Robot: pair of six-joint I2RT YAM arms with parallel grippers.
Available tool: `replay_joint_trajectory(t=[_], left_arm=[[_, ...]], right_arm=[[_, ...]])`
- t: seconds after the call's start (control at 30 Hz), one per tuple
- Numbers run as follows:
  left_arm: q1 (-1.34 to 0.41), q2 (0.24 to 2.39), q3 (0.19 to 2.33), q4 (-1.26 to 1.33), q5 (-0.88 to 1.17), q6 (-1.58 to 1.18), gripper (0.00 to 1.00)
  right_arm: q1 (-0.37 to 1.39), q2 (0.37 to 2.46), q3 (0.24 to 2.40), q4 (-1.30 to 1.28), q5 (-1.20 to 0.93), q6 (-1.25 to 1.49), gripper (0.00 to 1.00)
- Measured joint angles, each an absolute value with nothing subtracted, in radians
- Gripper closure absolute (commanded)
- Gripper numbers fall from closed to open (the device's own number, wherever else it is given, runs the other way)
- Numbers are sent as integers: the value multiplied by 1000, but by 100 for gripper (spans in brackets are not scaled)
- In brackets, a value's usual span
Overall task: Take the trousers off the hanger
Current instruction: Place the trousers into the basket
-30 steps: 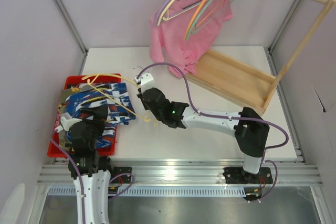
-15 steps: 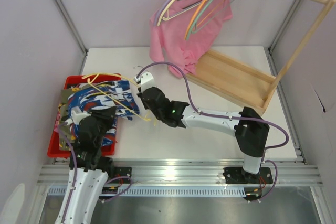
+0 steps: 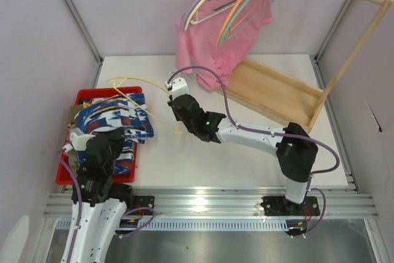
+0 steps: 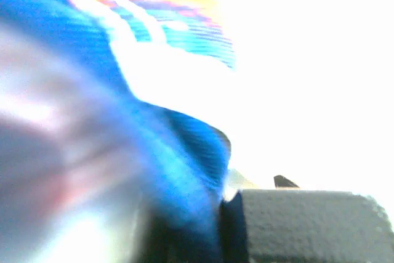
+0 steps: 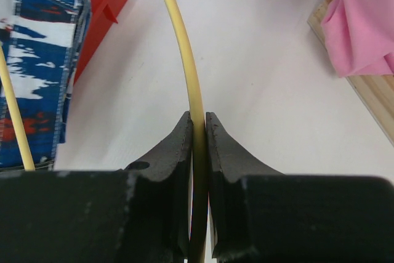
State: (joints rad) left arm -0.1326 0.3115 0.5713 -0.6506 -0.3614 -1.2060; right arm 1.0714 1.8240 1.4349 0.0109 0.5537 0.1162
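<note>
Right gripper (image 5: pixel 197 118) is clamping the thin yellow plastic hanger (image 5: pixel 186 60) — the sliding-off step. Left gripper (image 3: pixel 114 141), state unclear, is nosing into the blue-white-red print trousers (image 3: pixel 117 115) — pinning them comes next.

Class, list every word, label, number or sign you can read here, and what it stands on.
No readable text in any view.
The print on the blue, white and red trousers is pattern, not lettering.
The left wrist view is too blurred to read.
The red tray and wooden rack show no labels.

My right arm (image 3: pixel 252 137) reaches left, right hand (image 5: pixel 198 118) pinched on the yellow hanger (image 5: pixel 183 53); my left hand (image 3: pixel 106 146) points down, its grip blurred.
</note>
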Motion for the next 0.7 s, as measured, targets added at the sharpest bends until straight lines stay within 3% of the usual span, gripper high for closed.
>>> replay_joint_trajectory(t=[0.27,0.33,0.37,0.47,0.57,0.7], left_arm=[[-133,317,604,-729,-408,-1208,99],[-133,305,603,-744,-409,-1220,93],[-133,293,599,-751,-409,-1227,76],[-133,256,580,-760,-413,-1243,39],[-133,248,567,-759,-411,-1264,19],[-133,261,564,-768,-408,-1275,7]], right_arm=[[1044,1791,1462,-11,553,84,100],[1040,1782,1468,-12,552,81,100],[1040,1778,1469,-11,553,79,100],[1040,1775,1469,-14,552,78,100],[1040,1775,1469,-27,550,78,100],[1040,1775,1469,-33,548,78,100]])
